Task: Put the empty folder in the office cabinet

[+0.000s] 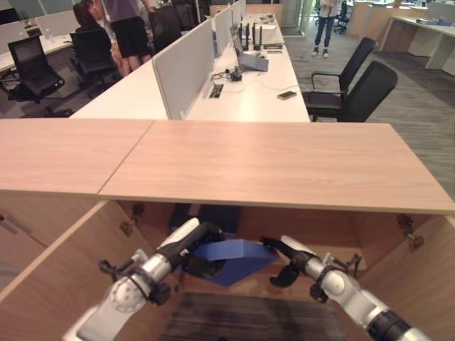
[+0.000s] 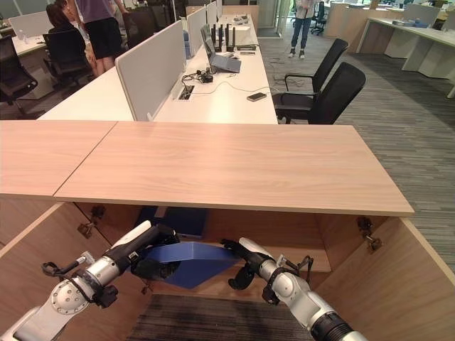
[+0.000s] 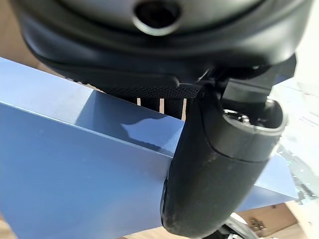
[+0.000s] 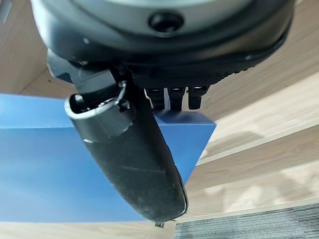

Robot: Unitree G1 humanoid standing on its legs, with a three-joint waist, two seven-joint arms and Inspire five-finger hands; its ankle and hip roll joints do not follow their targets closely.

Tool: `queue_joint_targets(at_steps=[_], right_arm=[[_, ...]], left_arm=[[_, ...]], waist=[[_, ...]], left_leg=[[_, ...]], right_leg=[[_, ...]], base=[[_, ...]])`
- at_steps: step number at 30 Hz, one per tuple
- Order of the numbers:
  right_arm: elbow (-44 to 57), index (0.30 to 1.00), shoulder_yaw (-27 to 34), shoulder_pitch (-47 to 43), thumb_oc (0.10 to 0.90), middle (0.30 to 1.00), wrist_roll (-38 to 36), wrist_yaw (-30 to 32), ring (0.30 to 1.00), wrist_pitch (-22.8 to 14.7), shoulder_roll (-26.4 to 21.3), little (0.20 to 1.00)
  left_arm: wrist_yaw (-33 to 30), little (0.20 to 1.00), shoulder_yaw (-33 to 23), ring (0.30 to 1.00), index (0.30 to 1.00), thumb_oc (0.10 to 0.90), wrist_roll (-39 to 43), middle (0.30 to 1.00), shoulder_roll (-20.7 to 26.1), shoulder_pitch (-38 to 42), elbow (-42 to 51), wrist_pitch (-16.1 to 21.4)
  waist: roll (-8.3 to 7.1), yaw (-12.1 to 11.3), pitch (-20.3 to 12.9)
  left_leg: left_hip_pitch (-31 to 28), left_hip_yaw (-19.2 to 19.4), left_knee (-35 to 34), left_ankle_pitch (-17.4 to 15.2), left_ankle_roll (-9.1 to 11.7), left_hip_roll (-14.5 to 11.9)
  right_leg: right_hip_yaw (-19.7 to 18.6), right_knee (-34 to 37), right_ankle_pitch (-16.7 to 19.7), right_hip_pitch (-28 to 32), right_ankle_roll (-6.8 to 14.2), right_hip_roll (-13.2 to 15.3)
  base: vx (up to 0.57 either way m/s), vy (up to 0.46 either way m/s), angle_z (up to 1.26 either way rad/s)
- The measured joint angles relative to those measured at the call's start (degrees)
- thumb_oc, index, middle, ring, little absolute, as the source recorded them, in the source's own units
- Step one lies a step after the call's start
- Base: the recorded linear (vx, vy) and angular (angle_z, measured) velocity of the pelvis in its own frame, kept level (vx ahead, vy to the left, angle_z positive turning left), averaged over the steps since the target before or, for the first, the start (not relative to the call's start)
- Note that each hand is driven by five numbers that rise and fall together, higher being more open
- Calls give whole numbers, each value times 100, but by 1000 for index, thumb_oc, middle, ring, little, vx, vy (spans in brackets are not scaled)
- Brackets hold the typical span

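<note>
Folder (image 1: 238,259), blue, was held in the left robot hand at the open front of the cabinet (image 1: 277,167), just below the wooden top's front edge.

Left eye view: left robot hand (image 1: 201,249) gripped the folder's left end, thumb on its near face, fingers behind it. Right robot hand (image 1: 283,259) was open at the right end. The folder sat tilted, its lower corner pointing down toward the cabinet floor. The cabinet doors (image 1: 57,277) stood swung out on both sides, leaving the opening between them free. A dark object sat inside behind the folder, under the top; kind not determinable.

Right eye view: same arrangement. A shelf board (image 2: 313,259) ran across the cabinet's right half, beside the folder's right end. Beyond the cabinet a white desk (image 2: 220,96) carried a laptop (image 2: 219,53) and a phone (image 2: 257,96); two black chairs (image 2: 323,92) stood to its right.

Left wrist view: thumb (image 3: 214,164) was pressed on the folder's blue face, fingers (image 3: 164,104) hooked over its upper edge.

Right wrist view: thumb (image 4: 132,159) lay across the folder's face near its corner, fingers (image 4: 172,97) held open, reaching past the edge; wooden cabinet panels showed just past that corner.
</note>
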State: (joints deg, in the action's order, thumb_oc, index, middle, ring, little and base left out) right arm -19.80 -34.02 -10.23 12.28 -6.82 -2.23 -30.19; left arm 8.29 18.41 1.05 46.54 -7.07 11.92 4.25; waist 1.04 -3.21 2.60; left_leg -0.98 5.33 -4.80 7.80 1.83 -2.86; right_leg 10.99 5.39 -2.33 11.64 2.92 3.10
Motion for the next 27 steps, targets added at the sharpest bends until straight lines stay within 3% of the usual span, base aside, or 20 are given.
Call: queue_joint_targets(at_steps=[9, 10, 11, 15, 27], right_arm=[[-4, 900, -119, -122, 800, 900, -3, 66, 900, 6, -12, 900], [-4, 554, -123, -157, 569, 554, -4, 65, 554, 6, -7, 554], [-4, 300, -123, -172, 400, 300, -5, 64, 300, 6, -5, 300], [-16, 300, -125, -207, 400, 300, -122, 58, 300, 17, -5, 300], [-191, 300, -612, -104, 400, 300, -473, -295, 300, -3, -68, 300]], left_arm=[[55, 300, 285, 300, 300, 400, 102, 300, 239, 434, 9, -1], [86, 300, 338, 300, 300, 400, 138, 300, 247, 474, 7, -2], [101, 300, 422, 300, 300, 400, 193, 300, 274, 527, 8, -1], [141, 300, 671, 300, 300, 400, 402, 300, 416, 605, 12, -1], [479, 300, 709, 300, 300, 400, 1162, 300, 874, 639, 13, -25]], waist=[[-33, 3, 21], [-33, 6, 21], [-34, 2, 21], [-36, 8, 22], [-76, 19, 32]], left_leg=[[-3, 5, 10, 0, 0, 0], [-5, 9, 10, 0, 0, 1], [-6, 8, 11, 0, 0, 2], [-14, 14, 12, 0, 0, 1], [-50, 16, 12, 2, -1, -2]], right_leg=[[-3, 0, 3, 2, -1, 1], [-7, 0, 3, 2, 0, 2], [-6, 0, 4, 3, -1, 2], [-12, -1, 5, 7, -2, 2], [-13, 0, 12, 46, -5, 1]], base=[[0, 0, 0], [0, 0, 0], [0, 0, 0], [0, 0, 0], [0, 0, 0]])
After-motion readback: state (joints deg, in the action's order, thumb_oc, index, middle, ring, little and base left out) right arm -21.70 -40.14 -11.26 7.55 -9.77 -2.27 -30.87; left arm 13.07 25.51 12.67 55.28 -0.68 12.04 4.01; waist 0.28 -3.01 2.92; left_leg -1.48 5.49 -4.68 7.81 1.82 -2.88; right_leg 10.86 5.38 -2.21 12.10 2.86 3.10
